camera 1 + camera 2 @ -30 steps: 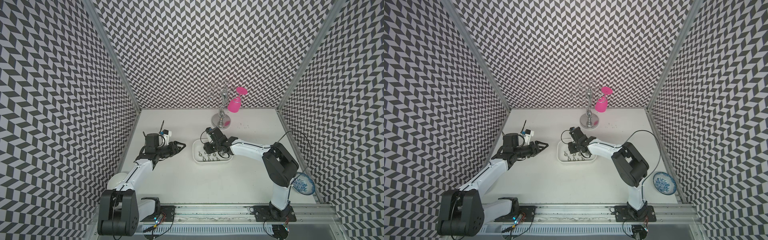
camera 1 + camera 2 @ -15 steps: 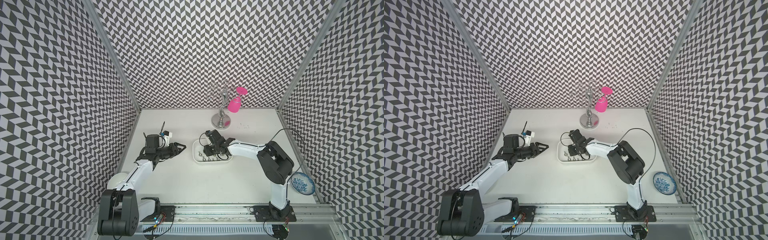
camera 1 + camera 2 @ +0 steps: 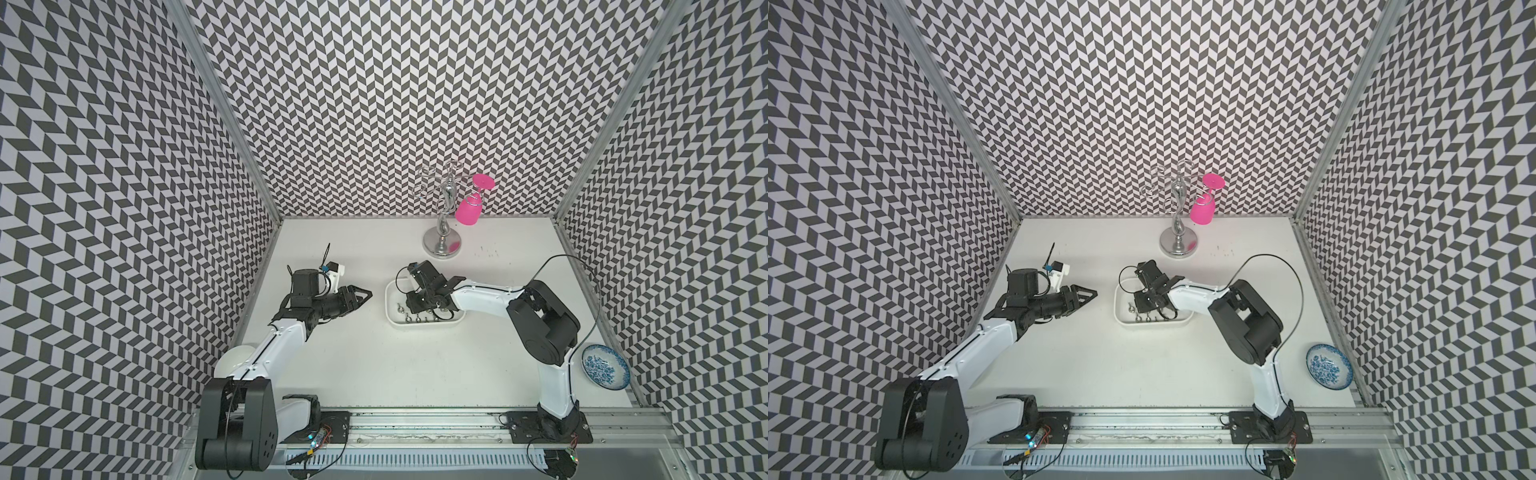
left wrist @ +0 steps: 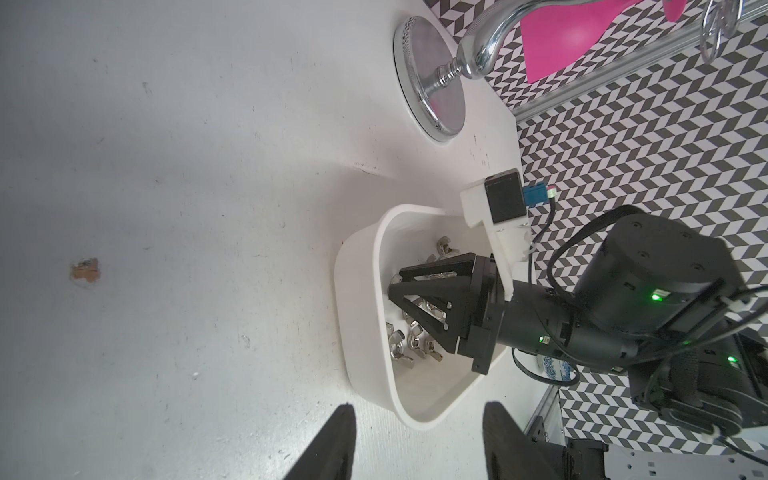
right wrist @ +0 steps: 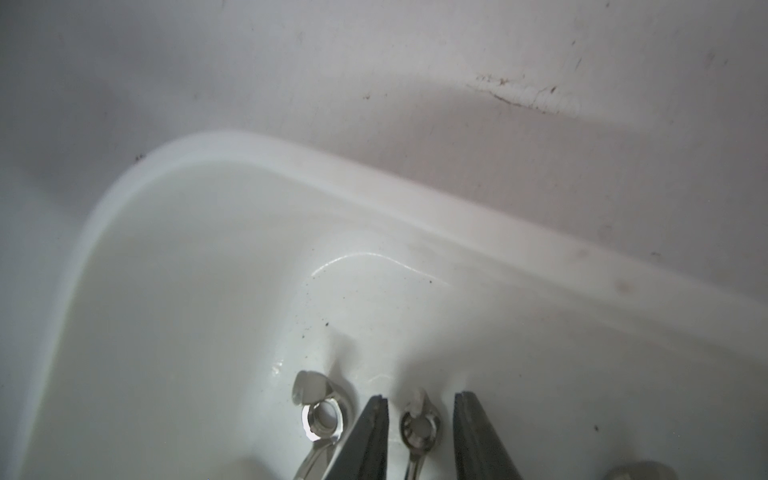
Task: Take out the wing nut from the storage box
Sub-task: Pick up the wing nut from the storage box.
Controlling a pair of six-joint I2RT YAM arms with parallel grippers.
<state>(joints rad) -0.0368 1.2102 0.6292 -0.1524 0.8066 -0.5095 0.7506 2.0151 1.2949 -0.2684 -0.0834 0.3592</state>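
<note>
Inside the storage box [image 5: 374,183], on its floor near a rounded corner, the target wing nut [image 5: 419,426] lies between the jaws of the right tool [image 5: 420,397]. The jaws stand narrow, with a sliver of gap visible on either side; nothing is gripped yet. The left tool [image 4: 419,409] hangs half spread and empty over the tabletop [image 3: 374,374], beside the box.

Risks: closing on the smooth, rounded hub may squirt or pivot the nut out. The neighbouring wing nut [image 5: 320,415], just beside one finger, may be dragged along or wedged.

Orientation: the bore appears to face upward. The wing-to-wing axis runs along the fingers, one wing toward the rim.
</note>
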